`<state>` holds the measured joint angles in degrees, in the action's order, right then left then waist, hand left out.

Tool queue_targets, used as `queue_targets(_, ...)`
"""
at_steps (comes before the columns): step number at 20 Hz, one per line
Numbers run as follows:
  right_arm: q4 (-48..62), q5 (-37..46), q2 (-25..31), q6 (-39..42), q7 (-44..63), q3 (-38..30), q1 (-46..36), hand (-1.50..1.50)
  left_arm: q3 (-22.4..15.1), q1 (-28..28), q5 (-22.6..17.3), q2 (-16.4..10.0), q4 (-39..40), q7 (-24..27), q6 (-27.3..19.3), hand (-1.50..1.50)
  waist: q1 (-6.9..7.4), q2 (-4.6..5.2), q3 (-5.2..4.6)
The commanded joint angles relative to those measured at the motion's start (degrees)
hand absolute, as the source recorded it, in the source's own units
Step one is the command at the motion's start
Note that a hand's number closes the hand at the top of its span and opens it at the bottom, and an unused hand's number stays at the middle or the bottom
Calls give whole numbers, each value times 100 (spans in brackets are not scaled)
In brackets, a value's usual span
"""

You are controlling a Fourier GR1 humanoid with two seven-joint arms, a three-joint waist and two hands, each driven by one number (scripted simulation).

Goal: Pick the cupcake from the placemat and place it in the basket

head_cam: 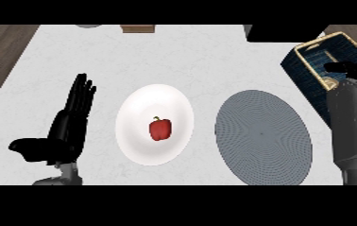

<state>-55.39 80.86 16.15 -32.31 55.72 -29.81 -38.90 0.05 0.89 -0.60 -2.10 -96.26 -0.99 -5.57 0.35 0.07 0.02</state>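
With your right hand (340,68) over the basket (300,71), grasp impossible to tell, and left hand (73,111) spread, the unseen cupcake is probably light and crushable: hold its wrapper sides.

A red bell pepper (159,128) lay at the middle of a white plate (140,111) on the pale marbled counter (174,55), while a brown box (137,29) and a grey round thing (89,26) sat cut off at its far edge.

The plate (140,126) looks smooth and glossy, the placemat (263,137) ribbed and woven, the counter (174,55) marbled.
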Motion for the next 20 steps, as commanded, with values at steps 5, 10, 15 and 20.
queue_targets(5, -733, 916, 103, -433, 711, 247, 52, -150, 199, 218, -126, -117, 79, -150, 46, 0, -27, -11, -5)
queue_targets(10, -2217, 1310, -126, 446, 1124, 233, 688, -150, 67, 246, 64, -77, -117, -476, -120, 0, -105, -38, -6)
queue_targets(15, -3546, 1746, -439, 435, 1359, 49, 986, -150, -17, -241, 48, 90, -36, 107, -52, 0, -98, -47, -8)
queue_targets(20, -5574, 1287, -944, 1253, 922, 185, 1839, -150, 353, 94, -187, -240, 297, 113, 204, 0, -148, -40, -8)
